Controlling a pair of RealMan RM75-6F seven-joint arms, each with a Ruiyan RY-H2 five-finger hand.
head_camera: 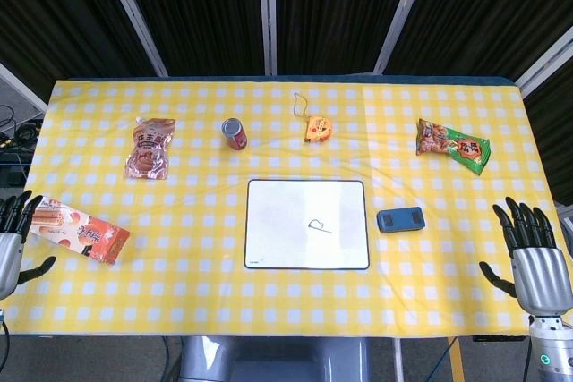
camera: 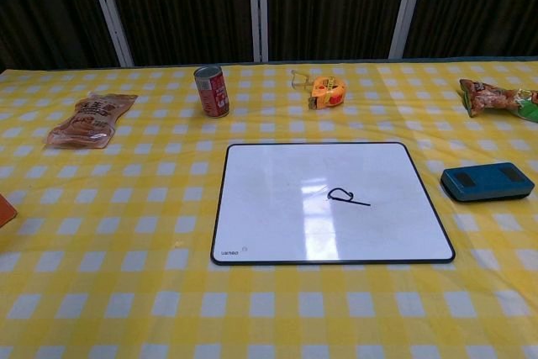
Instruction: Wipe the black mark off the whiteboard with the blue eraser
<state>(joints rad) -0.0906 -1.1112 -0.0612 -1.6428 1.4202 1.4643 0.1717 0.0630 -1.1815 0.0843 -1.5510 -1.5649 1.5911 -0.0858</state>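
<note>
Two cameras look at the same table (head_camera: 89, 310), which is covered in a yellow checked cloth. The head view sits high and looks steeply down, taking in the whole tabletop from near edge to far edge, with dark curtains beyond. At its bottom corners it catches the left hand (head_camera: 11, 239) and the right hand (head_camera: 534, 257). The chest view sits lower and closer, facing forward across the table at a shallow angle; neither hand appears in it. Both views share the whiteboard (head_camera: 307, 224) (camera: 332, 203) at centre, lying between the hands, and the blue eraser (head_camera: 400, 220) (camera: 487, 182) on the right hand's side.
</note>
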